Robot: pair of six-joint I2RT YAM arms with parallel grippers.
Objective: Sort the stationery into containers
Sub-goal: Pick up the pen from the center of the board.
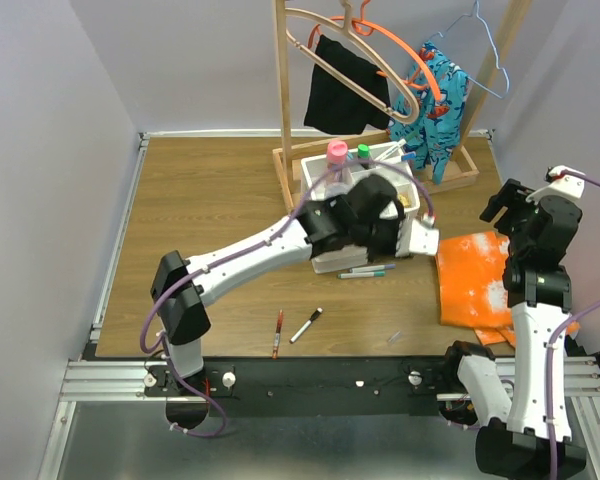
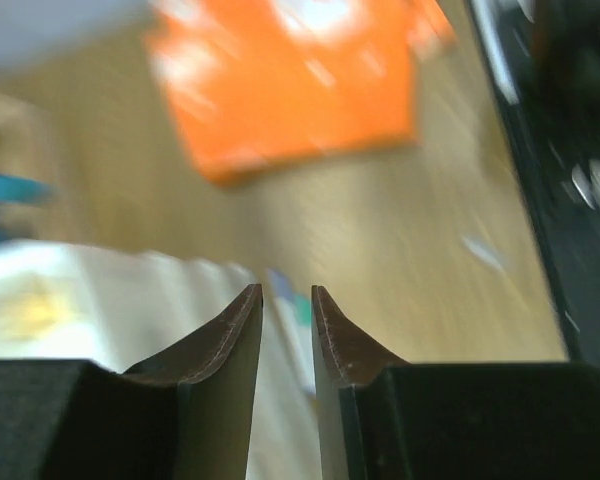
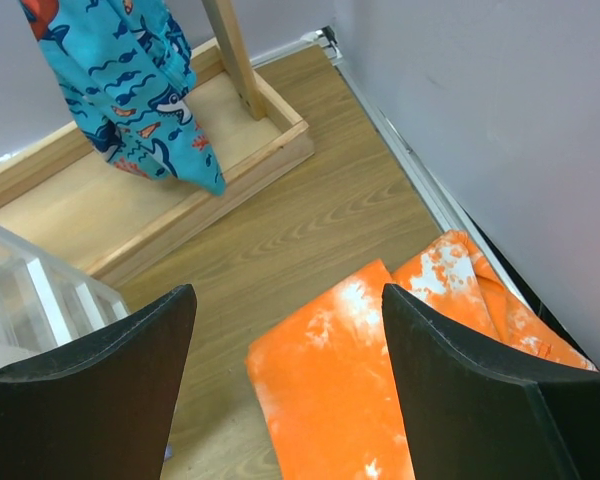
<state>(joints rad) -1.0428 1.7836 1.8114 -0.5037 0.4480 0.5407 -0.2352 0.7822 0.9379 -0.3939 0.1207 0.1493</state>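
Observation:
The white organiser stands at mid-table, a pink-capped bottle and a green-capped marker upright in its top tray. My left gripper hovers over its right front corner. In the blurred left wrist view its jaws stand a narrow gap apart with nothing between them, the organiser below left. A teal-capped pen and a blue-capped pen lie just in front of the organiser. A red pen and a black-and-white marker lie near the front edge. My right gripper is wide open and empty above the orange cloth.
The orange cloth lies at the right. A wooden hanger rack with black and blue garments stands behind the organiser; its base and the blue garment show in the right wrist view. A small pale scrap lies near the front edge.

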